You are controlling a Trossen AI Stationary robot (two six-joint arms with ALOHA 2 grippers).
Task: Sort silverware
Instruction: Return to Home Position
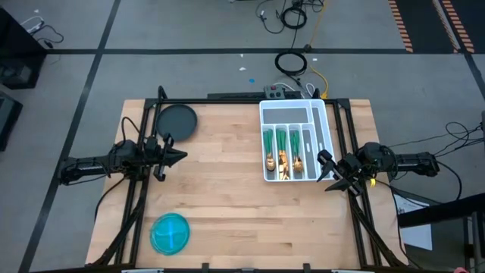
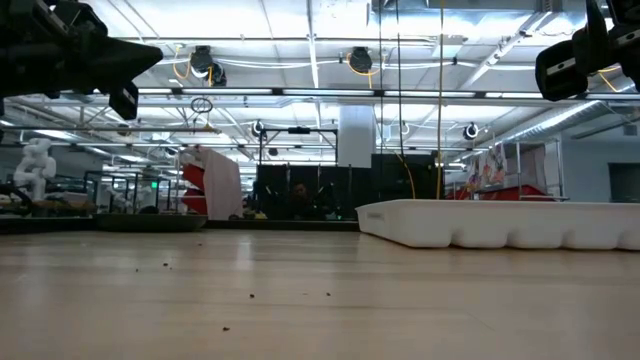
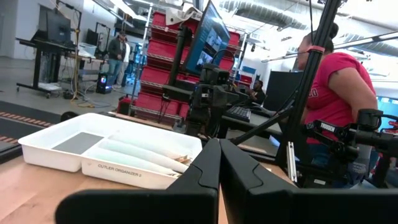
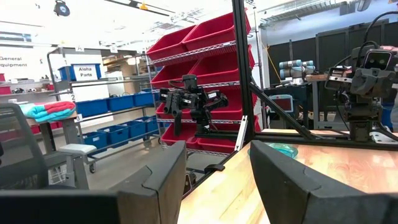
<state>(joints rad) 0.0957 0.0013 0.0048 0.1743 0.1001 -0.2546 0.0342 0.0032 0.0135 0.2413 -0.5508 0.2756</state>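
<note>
— Claws first, then: how do they stand?

— From where I'm watching, the left gripper hangs over the 9 o'clock edge of the pale wooden table. Its two dark fingers are pressed together on nothing. The right gripper sits at 3 o'clock, just beside the tray's corner, fingers parted and equally empty-handed.

— And the cutlery?

— All I can find of the gold-headed, teal-handled silverware lies in the white plastic compartmented tray, up at about 1 o'clock. The handles point toward 12 and the gold heads bunch at the 6 o'clock end, spread over three long slots side by side. Which slot holds forks and which spoons, I honestly can't make out from overhead.

— Anything loose on the boards?

— Not that I see. The round blue bowl at 7 o'clock looks empty, and so does the dark round plate at 10.

— So why are both arms out at the sides?

— My guess is they're parking: each one level, clear of the tray and out of the other's reach. With nothing to carry, there's no reason to grip. Lying lengthwise in the slots keeps the pieces from crossing. I'd call the sorting as good as done.
</note>
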